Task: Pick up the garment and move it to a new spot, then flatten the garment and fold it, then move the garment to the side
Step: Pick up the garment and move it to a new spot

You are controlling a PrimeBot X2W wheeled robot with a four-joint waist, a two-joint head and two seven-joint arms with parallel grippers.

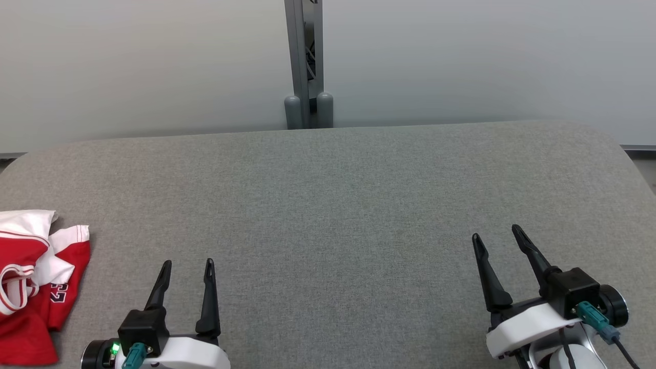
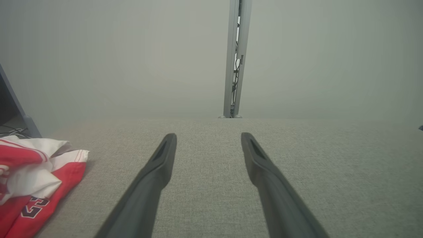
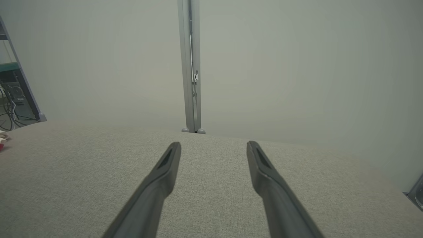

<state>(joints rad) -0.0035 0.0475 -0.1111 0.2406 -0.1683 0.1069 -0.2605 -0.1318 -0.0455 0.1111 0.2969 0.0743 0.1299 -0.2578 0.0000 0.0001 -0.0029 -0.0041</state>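
Pick not started: garment crumpled at lower left of frame, nothing gripped yet
Left end effector spread apart and empty, just right of the garment, not touching; right end effector also apart and empty at lower right, well apart from it. Suggest left takes it: swing toward frame left, drop onto a raised fold rather than the flat hem, pinch few layers, lift clear of the grey worktop before carrying toward centre. Writing: dark white-edged numerals on the red cloth, two digits, creased and turned, not firmly readable; brand: none I can make out
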